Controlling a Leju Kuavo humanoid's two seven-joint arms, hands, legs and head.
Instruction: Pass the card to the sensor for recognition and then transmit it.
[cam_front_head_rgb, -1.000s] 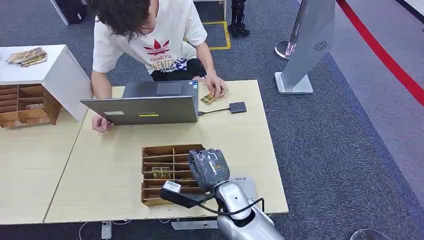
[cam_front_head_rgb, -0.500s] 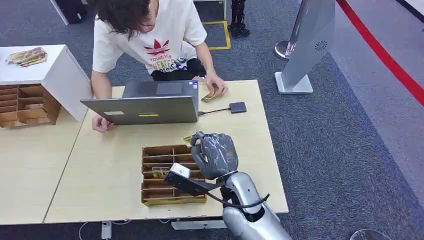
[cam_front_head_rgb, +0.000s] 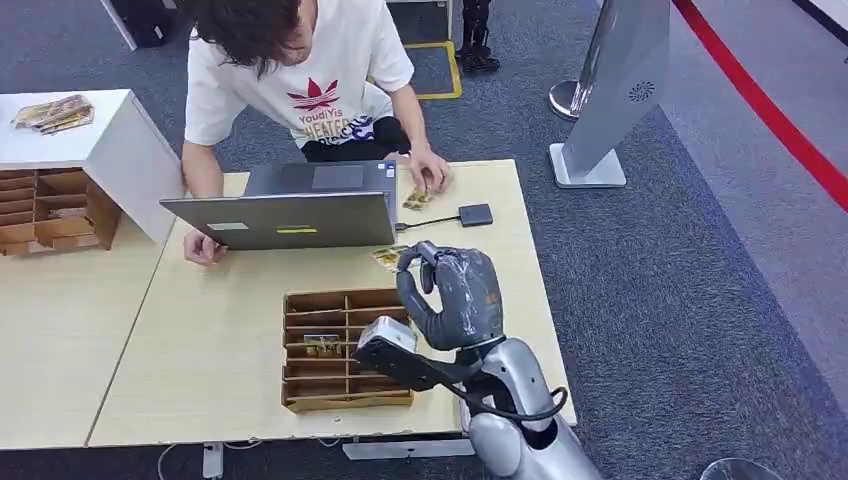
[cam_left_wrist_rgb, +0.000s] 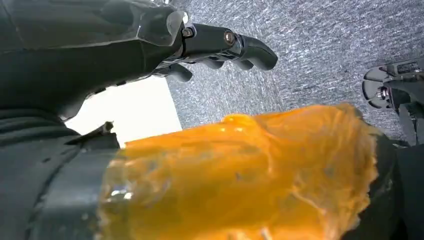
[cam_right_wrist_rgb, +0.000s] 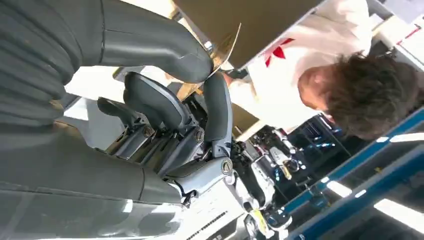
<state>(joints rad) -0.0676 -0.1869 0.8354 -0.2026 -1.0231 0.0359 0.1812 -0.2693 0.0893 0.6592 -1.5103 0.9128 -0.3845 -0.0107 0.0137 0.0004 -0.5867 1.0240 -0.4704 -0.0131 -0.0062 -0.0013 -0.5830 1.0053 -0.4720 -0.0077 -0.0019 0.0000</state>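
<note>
Pale wood table (cam_front_head_rgb: 200, 330) carries most of the scene, with a second table (cam_front_head_rgb: 50, 330) butted against it on the robot's left; one white cabinet (cam_front_head_rgb: 110, 150) stands at the far left, a loose pile of cards (cam_front_head_rgb: 55, 112) on top. One grey kiosk stand (cam_front_head_rgb: 615, 90) sits on the carpet past the table's far right corner. One person in a white T-shirt (cam_front_head_rgb: 300, 70) leans over the far edge behind one open grey laptop (cam_front_head_rgb: 290, 212), one hand (cam_front_head_rgb: 430, 170) resting on a few cards (cam_front_head_rgb: 418, 198) beside the laptop. Two wooden slotted trays: one (cam_front_head_rgb: 340, 345) on the main table with a card lying in a middle slot, another (cam_front_head_rgb: 50, 210) by the cabinet. One small dark square sensor (cam_front_head_rgb: 476, 214), cabled to the laptop, lies on the table near the far right edge. Right hand (cam_front_head_rgb: 455, 295) is raised over the table between tray and laptop, thumb and a finger pinching one card (cam_front_head_rgb: 388, 257) by its edge; right wrist view confirms the card (cam_right_wrist_rgb: 220, 52) is clamped between thumb and fingertip. The card is held short of the sensor, well to its near left. Left hand (cam_left_wrist_rgb: 150, 35) hangs over grey carpet, fingers held open with nothing in them
</note>
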